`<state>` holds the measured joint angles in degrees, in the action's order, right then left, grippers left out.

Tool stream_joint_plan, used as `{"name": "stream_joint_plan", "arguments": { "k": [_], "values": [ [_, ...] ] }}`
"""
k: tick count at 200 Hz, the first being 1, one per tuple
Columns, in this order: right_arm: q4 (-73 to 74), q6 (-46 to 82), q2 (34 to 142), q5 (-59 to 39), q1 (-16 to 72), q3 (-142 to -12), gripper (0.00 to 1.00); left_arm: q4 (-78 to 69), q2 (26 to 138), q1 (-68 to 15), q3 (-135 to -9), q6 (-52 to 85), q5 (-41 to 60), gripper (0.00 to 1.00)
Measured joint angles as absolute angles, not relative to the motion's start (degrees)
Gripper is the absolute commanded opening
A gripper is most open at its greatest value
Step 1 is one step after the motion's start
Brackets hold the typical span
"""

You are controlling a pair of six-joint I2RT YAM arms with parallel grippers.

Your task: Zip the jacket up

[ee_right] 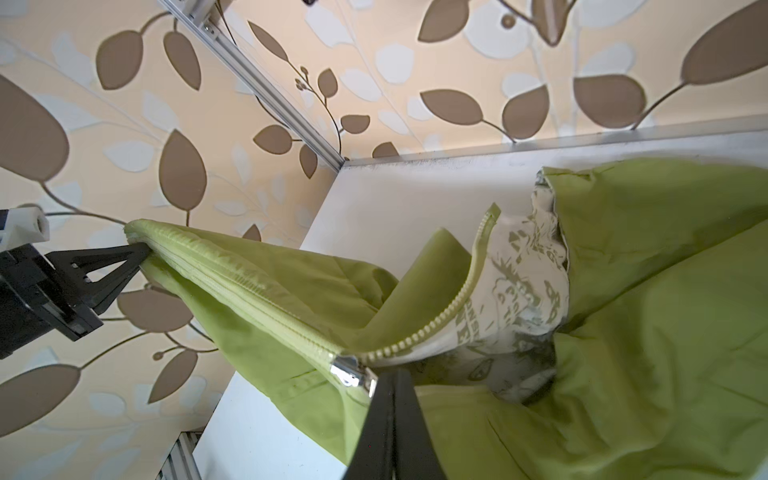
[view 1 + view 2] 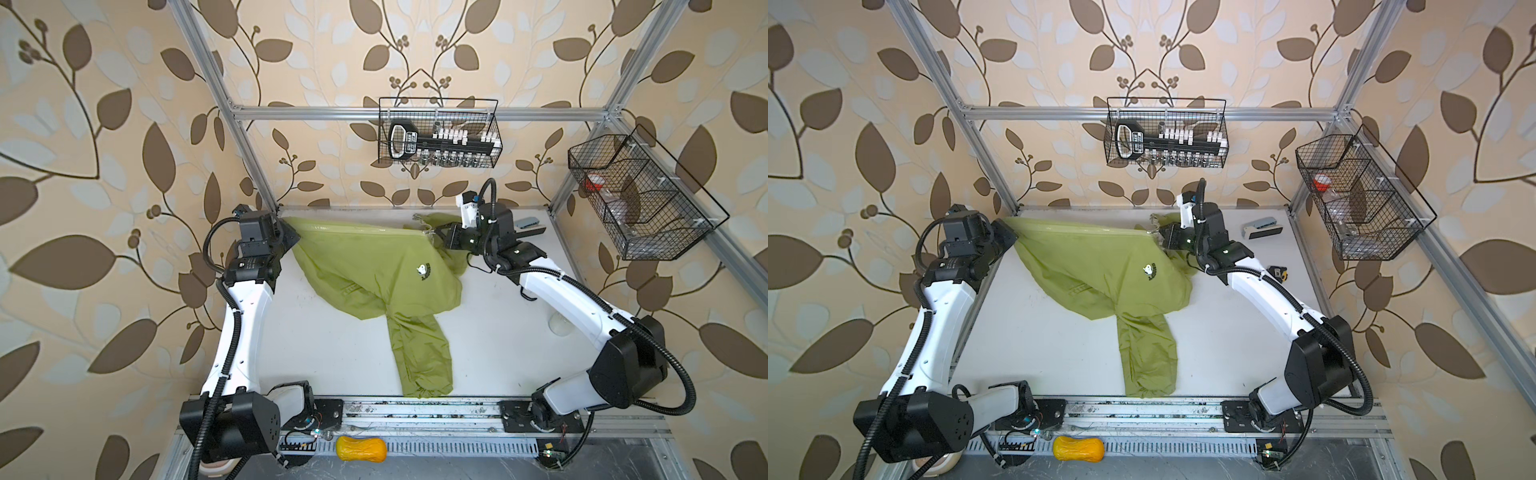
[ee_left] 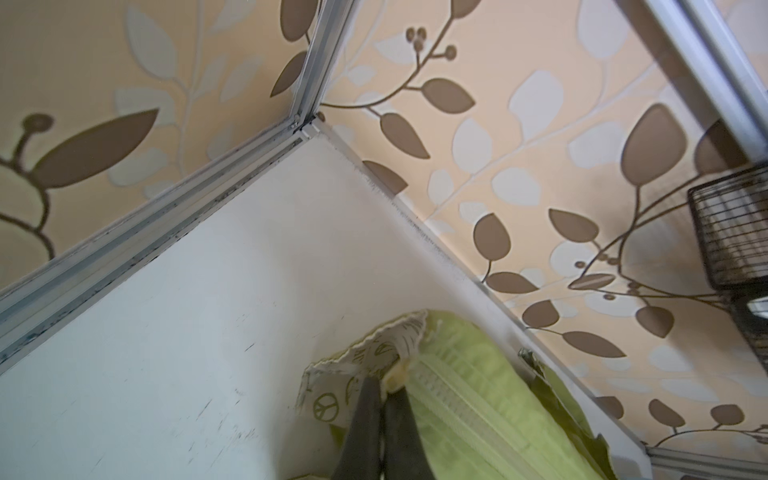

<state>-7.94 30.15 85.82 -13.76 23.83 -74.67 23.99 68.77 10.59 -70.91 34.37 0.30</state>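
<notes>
The olive-green jacket [image 2: 374, 266] [image 2: 1100, 266] lies across the back of the white table, one sleeve trailing toward the front. Its zipper edge is stretched taut between my two grippers. My left gripper [image 2: 296, 232] [image 2: 1013, 235] [image 3: 384, 388] is shut on the jacket's bottom corner, at the end of the zipper [image 3: 457, 399]. My right gripper [image 2: 436, 237] [image 2: 1156, 237] [image 1: 388, 374] is shut right at the silver slider [image 1: 349, 374]; the pull tab is hidden between the fingers. The zipper is closed [image 1: 249, 286] from the left gripper [image 1: 143, 251] up to the slider. Beyond it, open teeth [image 1: 440, 320] and printed white lining [image 1: 519, 274] show.
A wire basket [image 2: 438, 133] with tools hangs on the back rail, and another wire basket [image 2: 636, 195] is on the right wall. A grey device [image 2: 1262, 227] and a small black-yellow object [image 2: 1277, 272] lie at the table's right. A yellow squash-shaped toy [image 2: 360, 449] lies at the front rail.
</notes>
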Motion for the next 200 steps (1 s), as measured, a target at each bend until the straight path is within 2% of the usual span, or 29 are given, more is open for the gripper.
{"name": "stream_joint_plan", "arguments": {
  "k": [50,90,131,151,168,175,200],
  "values": [
    [-12.21,29.52,85.03,-12.62,16.01,-82.13,0.00,20.73,77.76,11.35,-81.73,37.71,2.07,0.00],
    [-13.69,29.58,83.48,-13.06,12.19,-87.70,0.00,19.00,86.41,11.35,-94.28,40.69,9.50,0.00],
    [-10.52,30.70,81.49,-16.23,14.17,-83.64,0.00,17.17,85.08,11.33,-91.35,42.52,15.14,0.00],
    [-7.92,31.73,81.43,-17.21,16.75,-78.37,0.40,17.52,82.78,11.29,-87.90,42.68,17.93,0.00],
    [-7.38,31.99,83.31,-16.51,19.81,-75.31,0.60,17.93,79.96,11.20,-84.51,42.61,19.46,0.00],
    [-7.16,32.38,85.17,-16.01,21.21,-75.24,0.65,18.09,78.35,11.20,-82.70,42.61,19.79,0.00],
    [-9.02,31.92,96.27,-10.83,25.61,-79.88,0.71,18.94,70.67,11.20,-74.59,42.19,20.56,0.00]
  ]
}}
